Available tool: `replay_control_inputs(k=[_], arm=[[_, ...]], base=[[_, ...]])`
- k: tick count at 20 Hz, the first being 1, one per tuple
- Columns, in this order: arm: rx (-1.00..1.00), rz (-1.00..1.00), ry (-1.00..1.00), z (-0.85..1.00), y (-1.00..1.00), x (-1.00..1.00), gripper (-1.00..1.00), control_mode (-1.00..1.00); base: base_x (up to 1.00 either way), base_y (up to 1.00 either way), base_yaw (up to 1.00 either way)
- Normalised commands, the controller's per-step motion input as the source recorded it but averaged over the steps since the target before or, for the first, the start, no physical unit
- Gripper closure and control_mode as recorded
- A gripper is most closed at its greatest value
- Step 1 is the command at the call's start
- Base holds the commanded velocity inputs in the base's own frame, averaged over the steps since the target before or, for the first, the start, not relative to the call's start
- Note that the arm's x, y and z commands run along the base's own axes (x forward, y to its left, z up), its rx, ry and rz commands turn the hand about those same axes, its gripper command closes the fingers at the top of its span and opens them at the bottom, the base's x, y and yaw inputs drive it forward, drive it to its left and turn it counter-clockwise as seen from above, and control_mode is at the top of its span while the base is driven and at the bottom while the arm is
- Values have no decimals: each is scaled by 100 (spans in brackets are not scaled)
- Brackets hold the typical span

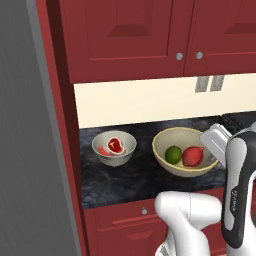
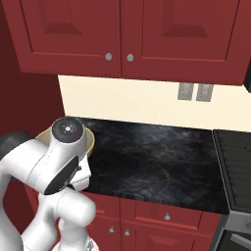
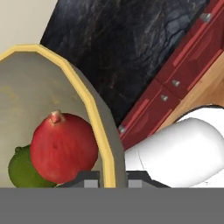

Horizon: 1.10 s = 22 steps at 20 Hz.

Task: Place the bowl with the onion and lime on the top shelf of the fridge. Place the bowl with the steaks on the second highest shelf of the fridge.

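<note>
A wide yellow-rimmed bowl [image 1: 165, 139] is held up above the black counter, holding the green lime [image 1: 173, 154] and the red onion [image 1: 193, 156]. My gripper [image 1: 210, 152] is at its right rim. In the hand view the bowl's rim [image 3: 78, 83] runs straight between my two fingertips, with the onion [image 3: 63, 146] and lime [image 3: 21, 171] just inside; my gripper [image 3: 109, 177] is shut on that rim. To the left stands a smaller white bowl [image 1: 128, 146] with red steaks [image 1: 115, 145]. The fridge's grey side [image 1: 25, 150] rises at the far left; its shelves are out of view.
Red wall cabinets [image 1: 130, 35] hang low over the counter [image 1: 130, 177]. Red drawers [image 2: 166, 215] run below it. A stove [image 2: 235, 166] lies at the far right. My own white arm [image 2: 54, 166] covers most of the yellow-rimmed bowl [image 2: 91, 141] in the right base view.
</note>
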Motion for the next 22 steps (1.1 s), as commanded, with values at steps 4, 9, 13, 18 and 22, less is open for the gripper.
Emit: replay_control_inputs(k=[4, 9, 13, 18, 22], arm=[[0, 0, 0, 0, 0, -7, 100, -100], [0, 0, 0, 0, 0, 0, 100, 100], [0, 0, 0, 0, 0, 0, 100, 100], [0, 0, 0, 0, 0, 0, 100, 100], [0, 0, 0, 0, 0, 0, 100, 100]], base=[[0, 0, 0], [-41, 0, 3], [-97, -11, 4], [-100, -22, 5], [-100, -6, 15]])
